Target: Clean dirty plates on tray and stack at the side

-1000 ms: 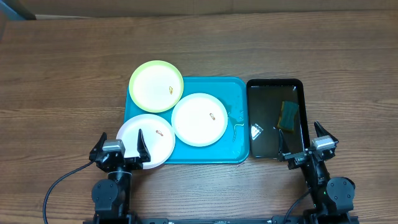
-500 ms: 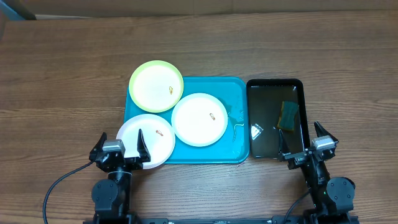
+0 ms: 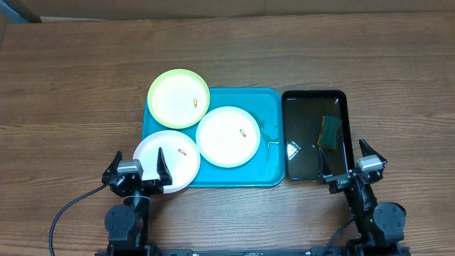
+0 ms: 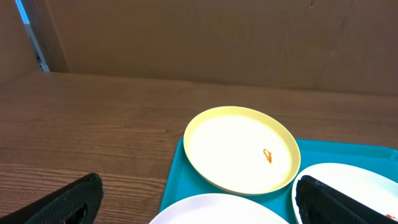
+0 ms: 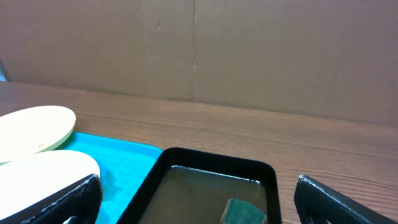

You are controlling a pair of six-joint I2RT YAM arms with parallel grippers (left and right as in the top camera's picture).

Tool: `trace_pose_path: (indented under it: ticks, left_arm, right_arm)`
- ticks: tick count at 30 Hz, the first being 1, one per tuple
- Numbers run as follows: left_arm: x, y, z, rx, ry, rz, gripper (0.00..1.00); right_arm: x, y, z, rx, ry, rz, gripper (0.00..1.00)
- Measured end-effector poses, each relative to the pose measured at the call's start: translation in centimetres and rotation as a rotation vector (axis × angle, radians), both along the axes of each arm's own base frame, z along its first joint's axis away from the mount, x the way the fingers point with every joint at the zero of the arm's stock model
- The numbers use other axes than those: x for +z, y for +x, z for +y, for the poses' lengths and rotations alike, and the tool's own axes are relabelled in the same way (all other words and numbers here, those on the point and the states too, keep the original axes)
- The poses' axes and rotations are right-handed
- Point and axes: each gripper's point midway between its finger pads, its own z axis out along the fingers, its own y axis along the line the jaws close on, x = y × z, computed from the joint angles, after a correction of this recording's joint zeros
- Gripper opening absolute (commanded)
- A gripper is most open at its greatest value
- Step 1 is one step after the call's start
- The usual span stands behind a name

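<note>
Three plates lie on the turquoise tray (image 3: 266,107): a yellow-green rimmed plate (image 3: 178,98) at its far left corner, a white plate (image 3: 228,136) in the middle, and a white plate (image 3: 174,160) at its near left corner, overhanging the rim. Each carries a small orange-brown speck. My left gripper (image 3: 137,168) is open and empty at the near edge, just over the near white plate (image 4: 217,211); the yellow-green plate (image 4: 241,149) lies ahead of it. My right gripper (image 3: 352,160) is open and empty at the near end of the black tray.
A black tray (image 3: 315,135) holding water and a green sponge (image 3: 329,132) stands right of the turquoise tray; the sponge also shows in the right wrist view (image 5: 244,213). A cardboard wall (image 5: 249,50) backs the wooden table (image 3: 71,85).
</note>
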Motion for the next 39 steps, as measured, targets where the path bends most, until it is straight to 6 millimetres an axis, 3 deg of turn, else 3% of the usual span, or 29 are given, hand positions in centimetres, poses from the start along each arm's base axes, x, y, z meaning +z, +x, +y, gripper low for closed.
trace_pose_path:
  ticks: [21,29,35,37,39]
  left_arm:
    - [0.0,0.0,0.0,0.0,0.0,0.0,1.0]
    - [0.0,0.0,0.0,0.0,0.0,0.0,1.0]
    - [0.0,0.0,0.0,0.0,0.0,0.0,1.0]
    - [0.0,0.0,0.0,0.0,0.0,0.0,1.0]
    - [0.0,0.0,0.0,0.0,0.0,0.0,1.0]
  right_arm:
    - [0.1,-0.1,0.2,0.014,0.001,-0.004,1.0]
    - [0.7,-0.5,1.9,0.116,0.006,-0.026,1.0]
    - [-0.5,-1.1,3.3,0.197,0.092,0.056,1.0]
    - [0.8,-1.5,3.5,0.216,0.125,0.051,1.0]
    - [3.6,-2.1,3.6,0.228,0.144,0.021,1.0]
